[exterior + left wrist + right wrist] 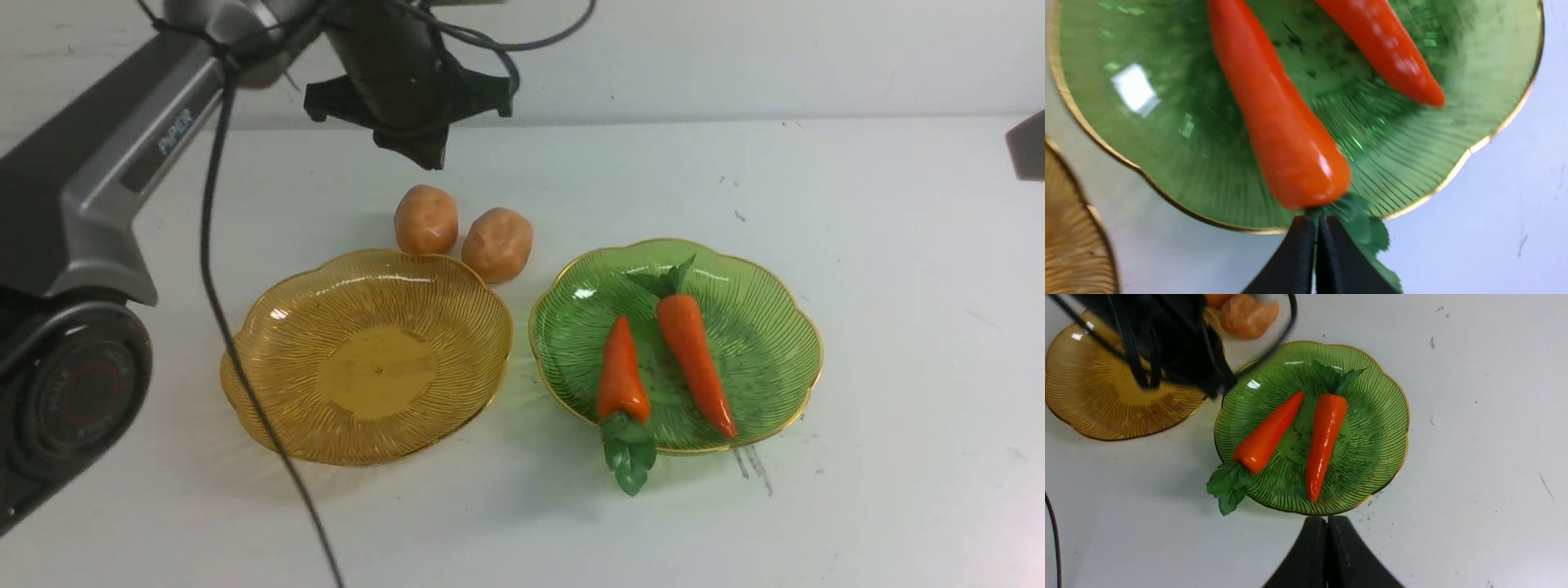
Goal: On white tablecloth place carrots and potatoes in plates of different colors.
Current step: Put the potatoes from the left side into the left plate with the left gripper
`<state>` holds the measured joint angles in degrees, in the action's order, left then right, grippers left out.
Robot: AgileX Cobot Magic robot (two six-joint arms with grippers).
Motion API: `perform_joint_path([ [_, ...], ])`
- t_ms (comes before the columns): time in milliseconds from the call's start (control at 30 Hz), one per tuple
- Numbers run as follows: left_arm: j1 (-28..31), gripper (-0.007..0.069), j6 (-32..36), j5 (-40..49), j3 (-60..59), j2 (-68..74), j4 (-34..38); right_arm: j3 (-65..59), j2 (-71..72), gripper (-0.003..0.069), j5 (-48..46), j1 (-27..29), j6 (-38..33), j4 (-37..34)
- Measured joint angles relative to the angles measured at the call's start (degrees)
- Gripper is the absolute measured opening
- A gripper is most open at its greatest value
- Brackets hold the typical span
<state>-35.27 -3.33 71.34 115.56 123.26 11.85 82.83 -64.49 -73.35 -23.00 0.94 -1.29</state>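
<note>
Two glossy, tapered carrots (694, 359) lie in the ribbed green plate (775, 327). To its left is the amber plate (326, 327). Two lumpy potatoes (425, 220) sit on the tablecloth (898, 286), behind-left of the green plate. The left gripper (1316, 228) and right gripper (1327, 526) are closed and empty.

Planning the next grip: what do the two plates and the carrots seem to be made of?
The green plate and amber plate are translucent, ribbed, gold-rimmed, with sharp highlights: glass or hard clear plastic, can't tell which. The carrots are glossy orange with bright glints, likely smooth moulded plastic; their leafy tops look duller, perhaps softer plastic.
</note>
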Motion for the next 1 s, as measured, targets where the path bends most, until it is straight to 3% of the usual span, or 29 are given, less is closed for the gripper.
perform_joint_path([
  [233, -5.68, -0.0003, 0.06, -0.05, -2.47, 3.05, -5.81, 0.0, 0.0, -0.0015, 0.0, 0.0, 0.0, 0.0],
  [733, -4.53, -0.0003, 0.31, -1.86, -1.51, 7.53, -8.94, 0.0, 0.0, -0.0015, 0.0, 0.0, 0.0, -0.06],
  [1000, -2.13, -0.0003, -0.71, -1.07, 7.52, 7.53, -10.43, 0.0, 0.0, -0.0015, 0.0, 0.0, 0.0, -0.44],
])
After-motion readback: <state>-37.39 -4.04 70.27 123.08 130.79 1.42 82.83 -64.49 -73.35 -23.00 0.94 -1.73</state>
